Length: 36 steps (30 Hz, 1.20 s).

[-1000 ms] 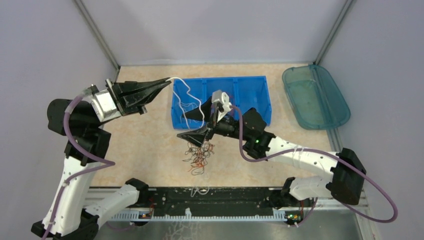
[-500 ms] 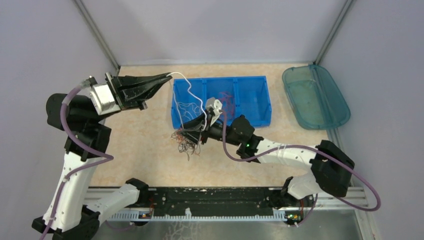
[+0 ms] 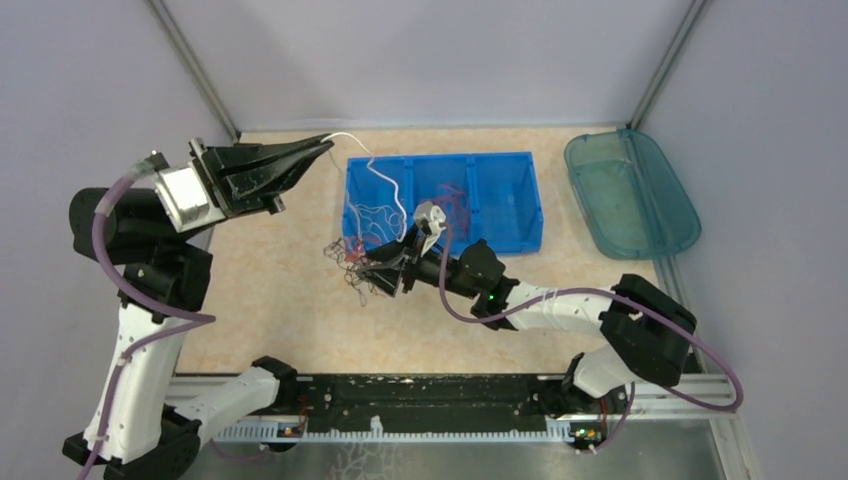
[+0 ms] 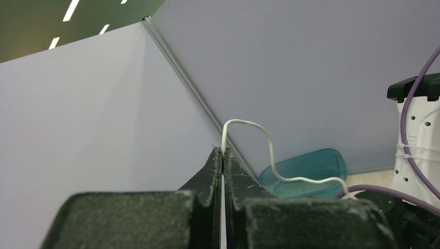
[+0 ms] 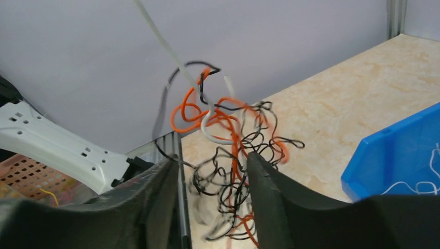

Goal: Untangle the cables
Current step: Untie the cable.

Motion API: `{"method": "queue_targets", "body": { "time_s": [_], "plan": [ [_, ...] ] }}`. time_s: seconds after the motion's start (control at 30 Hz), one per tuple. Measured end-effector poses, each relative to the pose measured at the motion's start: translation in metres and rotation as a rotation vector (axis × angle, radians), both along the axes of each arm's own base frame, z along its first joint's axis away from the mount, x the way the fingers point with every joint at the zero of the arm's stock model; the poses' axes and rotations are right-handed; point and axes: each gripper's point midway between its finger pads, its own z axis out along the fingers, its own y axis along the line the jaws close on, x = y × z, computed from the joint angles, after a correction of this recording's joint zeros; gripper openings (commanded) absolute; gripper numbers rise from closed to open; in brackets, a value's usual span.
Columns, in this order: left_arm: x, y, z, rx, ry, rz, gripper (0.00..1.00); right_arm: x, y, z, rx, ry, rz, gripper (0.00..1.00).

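Cables (image 3: 352,262) hang in a loose knot of black, orange and white strands well above the table (image 3: 280,290), in front of the left end of the blue bin (image 3: 440,157). One white cable (image 4: 244,121) leads out of the knot and climbs up and to the left, crossing the bin's back left corner, to the left gripper (image 3: 325,143), which is raised well above the table near the back left corner. From the left wrist, its two fingers are pressed flat together with the end of that white cable nipped between their tips, and the cable arcs away towards the teal tray (image 4: 306,174). The right gripper (image 3: 378,272) reaches in from the right and meets the knot. From the right wrist, its fingers (image 5: 264,187) stand apart, and the tangle (image 5: 233,150) sits in the gap and beyond the tips. I cannot tell whether any strand is caught against a finger. The lowest loops there are blurred. More thin wires lie in the bin, white ones in the left compartment and reddish ones in the middle one. The teal tray (image 3: 625,195) lies at the far right of the table.
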Motion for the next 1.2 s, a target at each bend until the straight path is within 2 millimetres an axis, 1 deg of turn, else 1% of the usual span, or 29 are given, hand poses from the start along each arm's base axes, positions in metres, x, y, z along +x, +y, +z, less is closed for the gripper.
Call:
{"method": "queue_targets", "body": {
  "time_s": [0.07, 0.17, 0.2, 0.23, 0.27, 0.37, 0.47, 0.53, 0.67, 0.8, 0.87, 0.93, 1.03, 1.1, 1.2],
  "plan": [
    [-0.001, 0.001, 0.003, -0.005, -0.009, 0.001, 0.00, 0.001, -0.001, -0.004, -0.007, 0.008, -0.005, 0.66],
    [-0.004, 0.003, 0.001, -0.010, -0.016, 0.005, 0.00, 0.001, -0.007, -0.007, -0.022, 0.010, -0.025, 0.72],
    [-0.005, 0.003, -0.001, -0.009, -0.014, 0.005, 0.00, 0.000, -0.010, -0.006, -0.024, 0.006, -0.032, 0.75],
    [-0.005, 0.003, -0.004, -0.007, -0.010, 0.005, 0.00, -0.002, -0.019, 0.001, -0.017, -0.011, -0.047, 0.76],
    [-0.004, 0.003, -0.008, -0.005, -0.004, 0.005, 0.00, -0.003, -0.021, 0.003, -0.012, -0.015, -0.050, 0.78],
    [-0.001, 0.001, -0.017, 0.005, 0.017, 0.004, 0.00, -0.010, -0.040, 0.035, 0.051, -0.079, -0.073, 0.82],
    [0.003, -0.001, -0.025, 0.013, 0.044, -0.002, 0.00, -0.016, -0.050, 0.065, 0.110, -0.144, -0.080, 0.83],
    [0.004, -0.003, -0.029, 0.017, 0.060, -0.009, 0.00, -0.017, -0.048, 0.075, 0.118, -0.172, -0.072, 0.83],
    [0.006, -0.006, -0.036, 0.030, 0.082, -0.026, 0.00, -0.013, -0.035, 0.090, 0.110, -0.220, -0.059, 0.83],
    [0.005, -0.008, -0.039, 0.039, 0.098, -0.049, 0.00, -0.007, -0.018, 0.097, 0.114, -0.251, -0.044, 0.78],
    [0.003, -0.009, -0.040, 0.043, 0.105, -0.059, 0.00, -0.003, -0.008, 0.096, 0.113, -0.254, -0.035, 0.75],
    [0.002, -0.010, -0.041, 0.046, 0.109, -0.066, 0.00, 0.003, 0.002, 0.089, 0.106, -0.250, -0.030, 0.73],
    [0.002, -0.010, -0.041, 0.048, 0.113, -0.073, 0.00, 0.011, 0.016, 0.064, 0.060, -0.222, -0.028, 0.68],
    [0.001, -0.011, -0.041, 0.049, 0.115, -0.076, 0.00, 0.015, 0.021, 0.048, 0.031, -0.202, -0.031, 0.65],
    [0.000, -0.010, -0.039, 0.046, 0.110, -0.078, 0.00, 0.019, 0.022, 0.031, 0.007, -0.176, -0.044, 0.57]
  ]
}}
